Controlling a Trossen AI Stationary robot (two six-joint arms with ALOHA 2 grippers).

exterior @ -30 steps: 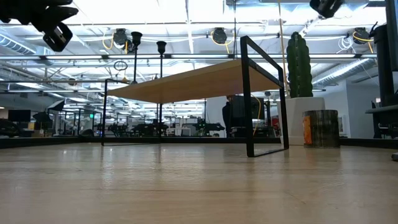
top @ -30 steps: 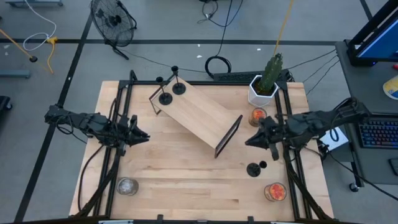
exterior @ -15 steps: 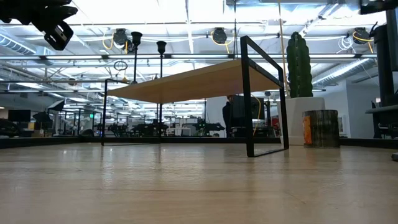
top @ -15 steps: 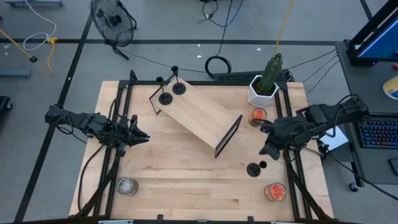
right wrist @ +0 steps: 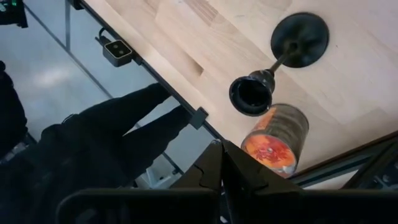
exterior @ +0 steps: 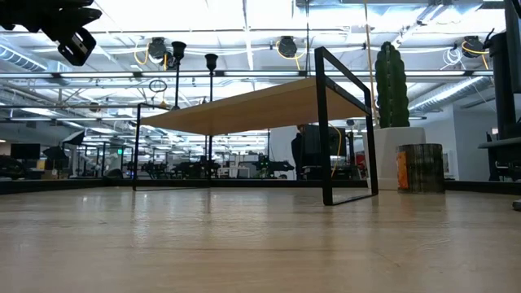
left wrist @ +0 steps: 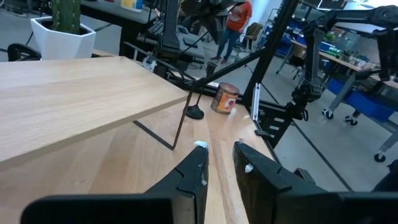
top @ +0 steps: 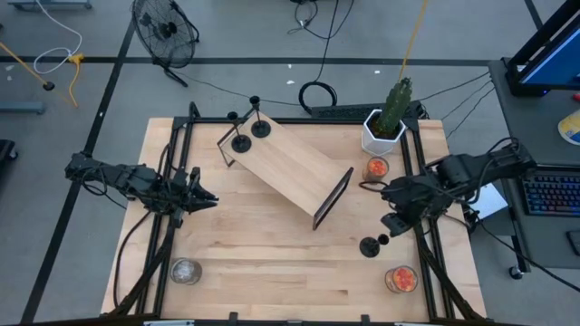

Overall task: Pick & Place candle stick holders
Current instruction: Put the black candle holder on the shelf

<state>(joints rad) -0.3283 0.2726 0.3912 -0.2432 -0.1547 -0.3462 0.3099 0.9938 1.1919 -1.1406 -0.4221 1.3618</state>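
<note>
- Right gripper (top: 391, 220), jaws clenched and empty, hovers near the table's (top: 272, 263) right edge, above one candle stick holder (top: 370, 244).
- Left gripper (top: 207, 199), jaws slightly parted and empty, waits near the left edge.
- Two holders (top: 249, 134) stand on the raised board (top: 290, 163) toward the far edge.

The left gripper (top: 207, 198) is held out level, fingers (left wrist: 194, 175) slightly parted and empty. The right gripper (top: 388, 224) is angled downward, its fingers (right wrist: 214, 163) pressed together.

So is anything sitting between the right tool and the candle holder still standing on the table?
Nothing visible. The right tool is shut and hovers just beside the lone candle holder, with bare wood between them. The orange jar sits past the holder, near the table's front edge, not in the path. The left tool waits far across the table.
</note>
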